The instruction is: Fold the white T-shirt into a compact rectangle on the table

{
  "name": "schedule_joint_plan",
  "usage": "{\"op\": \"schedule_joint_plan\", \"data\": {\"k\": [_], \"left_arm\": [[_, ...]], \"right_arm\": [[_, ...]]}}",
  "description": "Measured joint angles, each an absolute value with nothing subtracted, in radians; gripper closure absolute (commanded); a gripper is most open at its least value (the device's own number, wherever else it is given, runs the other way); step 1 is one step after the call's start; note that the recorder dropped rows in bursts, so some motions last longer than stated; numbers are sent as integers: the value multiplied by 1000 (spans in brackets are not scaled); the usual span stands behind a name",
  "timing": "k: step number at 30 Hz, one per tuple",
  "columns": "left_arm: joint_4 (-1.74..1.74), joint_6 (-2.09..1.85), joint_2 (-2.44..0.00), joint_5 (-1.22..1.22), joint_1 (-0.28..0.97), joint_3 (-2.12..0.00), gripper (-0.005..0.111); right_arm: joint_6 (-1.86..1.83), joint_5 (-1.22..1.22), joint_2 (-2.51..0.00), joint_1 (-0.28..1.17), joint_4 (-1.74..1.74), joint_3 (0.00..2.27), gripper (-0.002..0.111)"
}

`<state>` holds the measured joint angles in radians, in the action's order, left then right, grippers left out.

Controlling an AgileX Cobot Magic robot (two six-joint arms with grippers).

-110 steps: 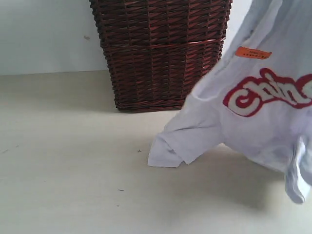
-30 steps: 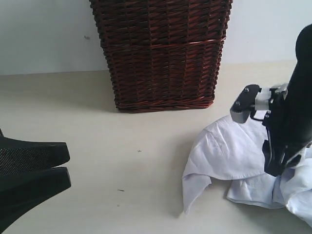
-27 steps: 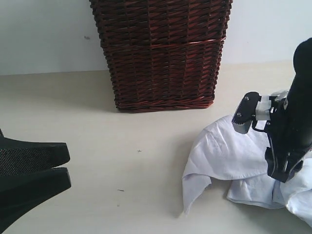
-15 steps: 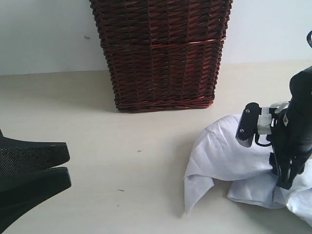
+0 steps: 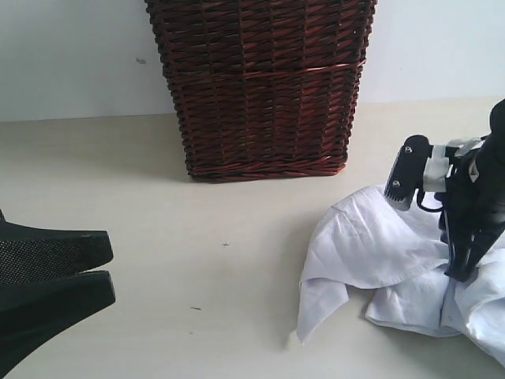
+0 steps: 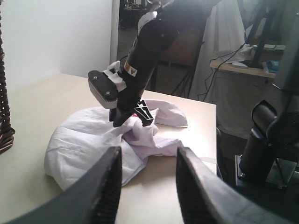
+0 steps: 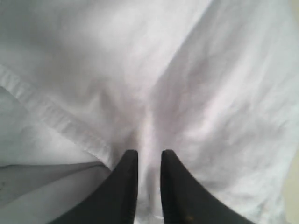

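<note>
1. A small sticker [image 6: 132, 70] was seen on the right arm [image 6: 154, 37], but its print was too small to be read.
2. Some seconds earlier the shirt had been hung in the air, and red-outlined letters reading "Chin" and an orange tag had been shown. Now the shirt [image 5: 371, 245] was found crumpled on the desk [image 5: 197, 260], with that print turned out of sight.
3. The left fingers [image 5: 87, 254] were found where they had been a second earlier, low at the left edge of the exterior view.
4. One shirt, one dark wicker basket [image 5: 260, 87], two arms and two pairs of fingers were counted.
5. The shirt [image 6: 84, 140] was placed at the right of the exterior view, in front of the basket and to its right, apart from it. One flap was spread toward the middle of the desk.
6. The right fingers [image 7: 132, 161] were pointed down into the heap and were closing on a raised fold of the shirt [image 7: 187, 70]. In the exterior view their tips [image 5: 460, 264] were sunk in the cloth.
7. The left fingers [image 6: 110, 172] were held released, with a clear gap between them and nothing grasped, well apart from the shirt.
</note>
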<state>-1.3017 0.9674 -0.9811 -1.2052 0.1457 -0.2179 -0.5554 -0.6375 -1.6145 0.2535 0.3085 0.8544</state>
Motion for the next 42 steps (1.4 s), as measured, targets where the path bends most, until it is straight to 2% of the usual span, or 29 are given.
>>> {"op": "schedule_joint_plan", "data": {"k": [7, 9, 13, 15, 27, 29, 31, 34, 42], "left_arm": [[-1302, 961, -981, -1205, 146, -218, 68], [-1302, 961, -981, -1205, 146, -218, 68], [-1302, 961, -981, -1205, 146, -218, 68], [-1302, 961, -981, -1205, 146, -218, 68], [-1310, 961, -981, -1205, 146, -218, 68], [-1310, 961, -981, -1205, 146, -218, 68], [-1310, 961, -981, -1205, 146, -218, 68], [-1310, 961, -981, -1205, 146, -218, 68], [-1310, 961, -981, -1205, 146, -218, 68]], "right_arm": [[-564, -615, -1482, 254, 294, 854, 106], [-565, -620, -1460, 254, 294, 854, 101], [-613, -678, -1466, 254, 287, 854, 73], [-654, -740, -1489, 254, 287, 854, 65], [-599, -695, -1672, 254, 400, 854, 65], [-599, -689, -1681, 254, 415, 854, 76], [-599, -670, -1681, 254, 417, 854, 95], [-612, -640, -1681, 254, 370, 854, 106], [-652, -633, -1554, 254, 317, 854, 108]]}}
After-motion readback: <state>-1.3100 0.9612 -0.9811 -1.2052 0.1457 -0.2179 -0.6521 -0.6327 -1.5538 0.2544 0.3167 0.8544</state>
